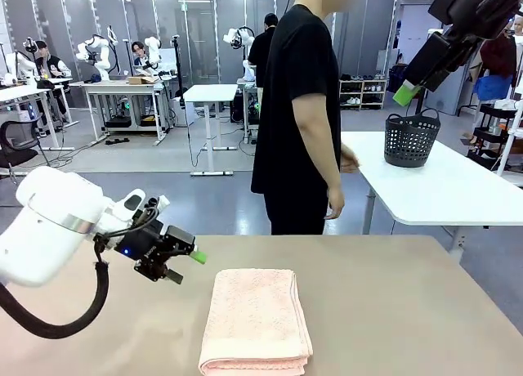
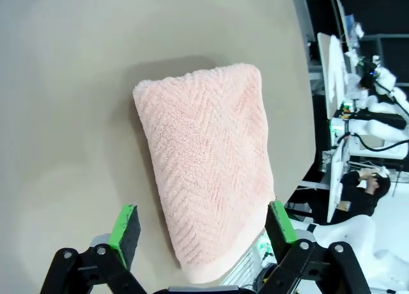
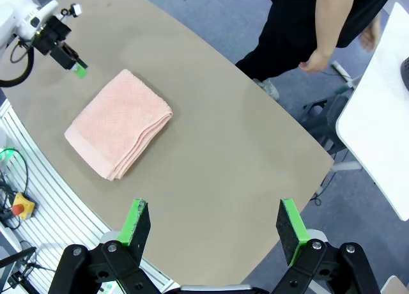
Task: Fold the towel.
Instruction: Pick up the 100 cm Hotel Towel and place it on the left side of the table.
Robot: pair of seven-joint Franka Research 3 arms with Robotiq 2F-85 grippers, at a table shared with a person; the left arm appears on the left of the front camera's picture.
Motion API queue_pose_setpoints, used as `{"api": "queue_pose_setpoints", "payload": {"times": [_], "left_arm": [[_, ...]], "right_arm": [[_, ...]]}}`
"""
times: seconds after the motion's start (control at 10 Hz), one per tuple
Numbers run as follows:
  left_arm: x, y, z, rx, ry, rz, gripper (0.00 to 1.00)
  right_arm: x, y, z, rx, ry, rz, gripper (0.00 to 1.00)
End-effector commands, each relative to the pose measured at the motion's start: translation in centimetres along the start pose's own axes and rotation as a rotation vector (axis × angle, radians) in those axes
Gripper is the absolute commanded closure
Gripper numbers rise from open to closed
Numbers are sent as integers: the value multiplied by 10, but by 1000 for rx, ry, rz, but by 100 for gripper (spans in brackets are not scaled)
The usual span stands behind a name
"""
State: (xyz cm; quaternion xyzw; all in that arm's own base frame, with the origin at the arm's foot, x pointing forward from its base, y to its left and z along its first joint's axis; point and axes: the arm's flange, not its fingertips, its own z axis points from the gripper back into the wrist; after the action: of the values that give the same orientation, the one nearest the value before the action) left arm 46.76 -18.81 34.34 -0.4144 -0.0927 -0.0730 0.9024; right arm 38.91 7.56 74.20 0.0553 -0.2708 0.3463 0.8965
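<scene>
The pale pink towel [image 1: 256, 319] lies folded into a narrow stack on the tan table [image 1: 392, 311], near its front edge. From above, the towel [image 2: 208, 160] shows its herringbone weave, and the towel [image 3: 119, 123] lies flat with layered edges. My left gripper [image 1: 176, 266] hangs open just left of the towel, nothing between its green pads [image 2: 124, 225]. My right gripper [image 1: 406, 94] is raised high at the upper right, open and empty; my right gripper [image 3: 214, 227] looks down on the table from far above.
A person in black [image 1: 298, 114] stands at the table's far side, hands [image 1: 333, 203] down. A dark perforated basket [image 1: 410, 137] sits on a white table [image 1: 449, 188] behind. Bare tabletop lies right of the towel.
</scene>
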Motion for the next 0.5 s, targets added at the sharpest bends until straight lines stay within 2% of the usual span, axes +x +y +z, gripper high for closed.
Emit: {"api": "queue_pose_setpoints", "payload": {"times": [0.0, 0.4], "left_arm": [[0, 8, -24, -22, -9, 7, 0], [-10, 21, -56, -57, -8, 60, 0]], "right_arm": [[0, 0, 0, 0, -1, -7, 0], [0, 0, 0, 0, -1, -7, 0]]}}
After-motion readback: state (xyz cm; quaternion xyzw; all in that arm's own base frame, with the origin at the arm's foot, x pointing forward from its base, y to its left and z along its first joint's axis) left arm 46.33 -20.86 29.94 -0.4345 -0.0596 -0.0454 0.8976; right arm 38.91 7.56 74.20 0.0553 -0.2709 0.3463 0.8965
